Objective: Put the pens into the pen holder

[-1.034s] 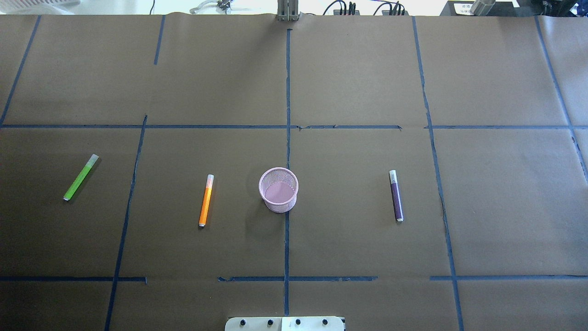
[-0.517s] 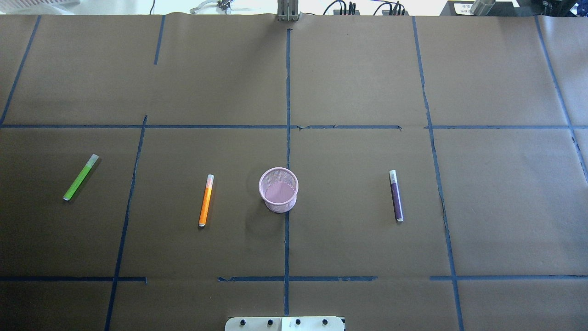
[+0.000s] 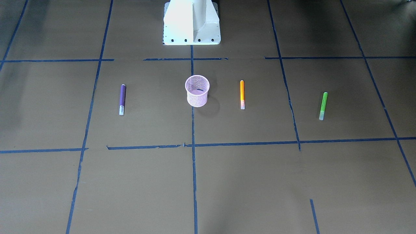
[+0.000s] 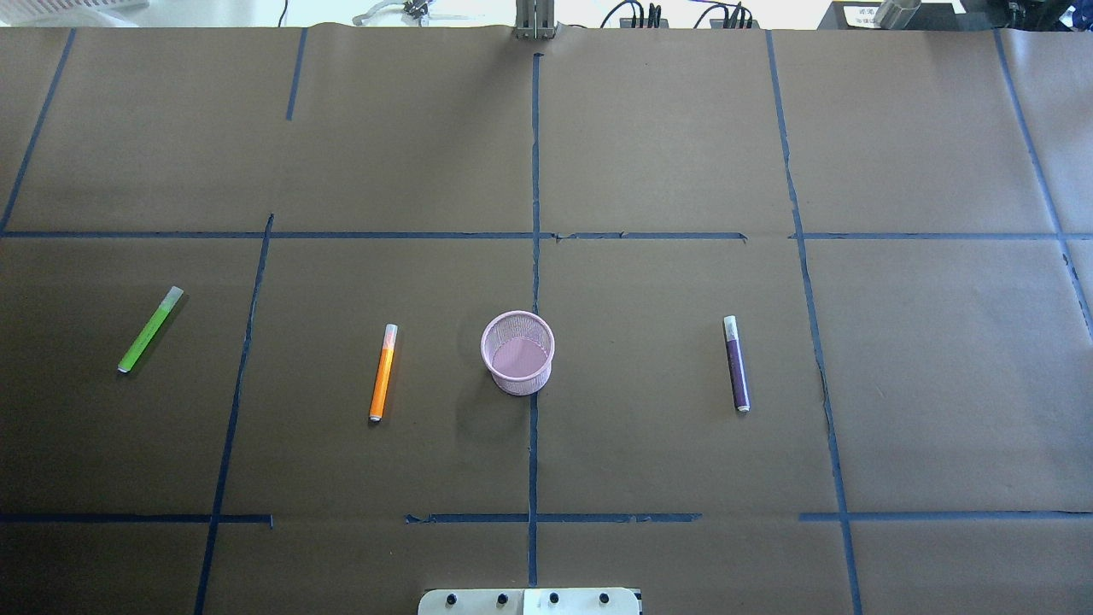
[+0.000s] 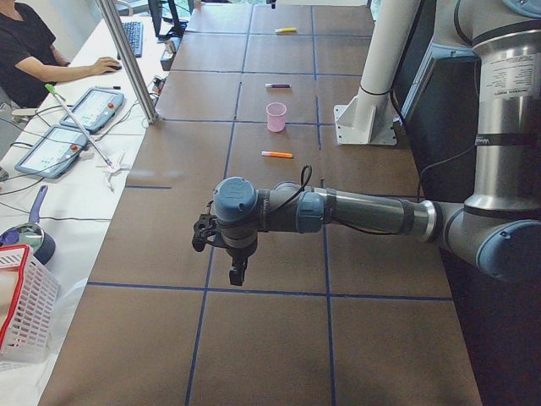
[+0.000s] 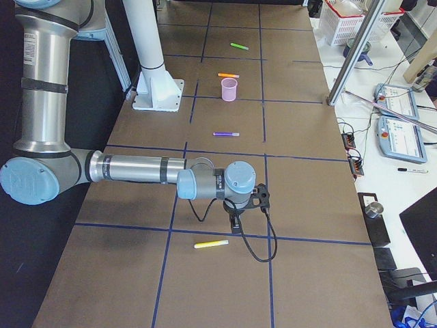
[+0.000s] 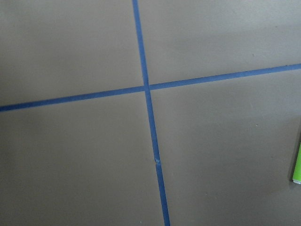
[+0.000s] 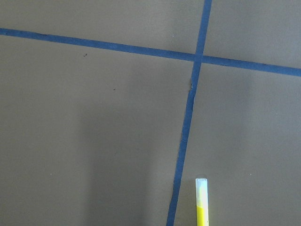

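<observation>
front-facing view: the pen holder (image 3: 197, 97) is standing upright on the centre tape line (image 3: 193, 130). the purple pen (image 3: 122, 97) is lying well off to one side, and the orange pen (image 3: 242, 92) and green pen (image 3: 323, 104) are lying on the other. none is sitting in the cup, and no arm is showing.

overhead view: the orange pen is lying nearest the holder on the robot's left. the green one is lying tilted, so the wrist will likely be needing a turn to bring the fingers across its barrel.

exterior left view: the left gripper (image 5: 237, 272) is hanging over the paper, well apart from the holder. i cannot tell whether its fingers are spread or pressed together.

exterior right view: the right gripper (image 6: 235, 224) is hovering near a yellow pen (image 6: 210, 244). again i cannot tell its state.

left wrist view: a green sliver, probably the green pen, is peeking in at the right edge, so the arm should be shifting that way to centre it.

right wrist view: the yellow pen's pale end is poking up from the bottom edge. centring over mid-barrel before descending is looking wise.
</observation>
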